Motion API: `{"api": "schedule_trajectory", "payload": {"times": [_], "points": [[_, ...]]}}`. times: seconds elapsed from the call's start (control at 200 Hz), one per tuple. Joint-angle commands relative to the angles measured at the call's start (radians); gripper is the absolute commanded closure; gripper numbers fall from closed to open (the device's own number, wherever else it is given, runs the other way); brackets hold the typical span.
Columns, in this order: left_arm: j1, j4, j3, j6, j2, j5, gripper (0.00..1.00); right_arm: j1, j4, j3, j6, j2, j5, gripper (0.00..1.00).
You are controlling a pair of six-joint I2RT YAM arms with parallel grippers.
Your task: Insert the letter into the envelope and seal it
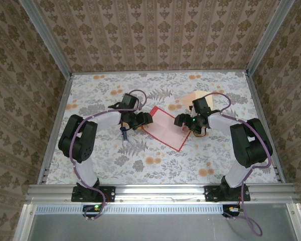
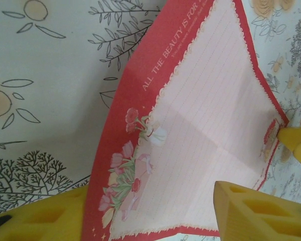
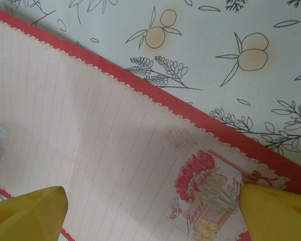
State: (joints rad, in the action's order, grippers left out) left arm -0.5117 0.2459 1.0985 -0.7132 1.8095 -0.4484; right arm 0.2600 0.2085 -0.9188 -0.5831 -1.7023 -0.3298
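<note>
1. Letter point(image 1: 165, 128) lies creased mid-table, left edge raised, printed side up, btwn the two grippers.
2. Left gripper point(image 1: 143, 120) – jaws part-open, one finger either side of the letter's left edge, nothing pinched.
3. Right gripper point(image 1: 182, 122) – jaws wide, over the opp. corner, holding nothing.
4. Envelope point(image 1: 192, 97) sits just behind the right gripper, near the letter's far corner.

The envelope point(image 1: 190, 95) lies partly hidden behind the right arm point(image 1: 226, 124).

- Top view: bright, even overhead light, with soft, faint shadows on the floral-print white tabletop point(image 1: 155, 165).
- Wrist views: thin pink red-bordered paper sheet point(image 2: 205, 115) sharp, dim shadow band across it; yellow foam fingers point(image 3: 30, 213) slightly soft.
</note>
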Motion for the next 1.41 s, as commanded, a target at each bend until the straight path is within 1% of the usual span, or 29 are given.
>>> {"api": "schedule_trajectory", "payload": {"times": [0.0, 0.165, 0.25, 0.3, 0.37, 0.435, 0.485, 0.515, 0.775, 0.915, 1.145, 1.25, 1.4], "points": [[-0.002, 0.028, 0.011, 0.029, -0.05, 0.005, 0.49, -0.006, 0.011, 0.022, -0.014, -0.008, 0.002, 0.09], [0.001, 0.051, 0.011, 0.055, -0.067, 0.022, 0.65, -0.009, 0.015, 0.024, -0.008, 0.003, 0.009, 0.09], [0.004, 0.065, 0.017, 0.067, -0.073, 0.025, 0.71, -0.013, 0.02, 0.024, -0.004, 0.005, 0.009, 0.09], [0.007, 0.071, 0.021, 0.074, -0.076, 0.022, 0.79, -0.014, 0.021, 0.023, -0.002, 0.007, 0.01, 0.09], [0.008, 0.082, 0.023, 0.083, -0.078, 0.024, 0.86, -0.017, 0.022, 0.022, -0.002, 0.009, 0.011, 0.09], [0.009, 0.089, 0.025, 0.091, -0.083, 0.025, 0.95, -0.018, 0.023, 0.022, -0.002, 0.012, 0.01, 0.09], [0.01, 0.095, 0.024, 0.095, -0.087, 0.026, 0.97, -0.019, 0.025, 0.02, 0.0, 0.015, 0.011, 0.09], [0.01, 0.097, 0.025, 0.099, -0.09, 0.027, 1.0, -0.019, 0.026, 0.019, -0.001, 0.015, 0.01, 0.09], [0.012, 0.128, 0.041, 0.146, -0.112, 0.049, 1.0, -0.02, 0.048, -0.005, 0.01, 0.022, 0.011, 0.09], [0.012, 0.16, 0.077, 0.2, -0.131, 0.078, 1.0, -0.02, 0.1, -0.06, 0.013, 0.04, 0.007, 0.09], [0.012, 0.226, 0.165, 0.32, -0.143, 0.139, 1.0, -0.02, 0.263, -0.225, -0.037, 0.066, -0.013, 0.08], [0.008, 0.239, 0.196, 0.374, -0.146, 0.151, 1.0, -0.02, 0.359, -0.315, -0.091, 0.061, -0.022, 0.06], [-0.02, 0.277, 0.241, 0.482, -0.148, 0.208, 1.0, -0.021, 0.493, -0.457, -0.177, 0.029, -0.03, 0.04]]}}
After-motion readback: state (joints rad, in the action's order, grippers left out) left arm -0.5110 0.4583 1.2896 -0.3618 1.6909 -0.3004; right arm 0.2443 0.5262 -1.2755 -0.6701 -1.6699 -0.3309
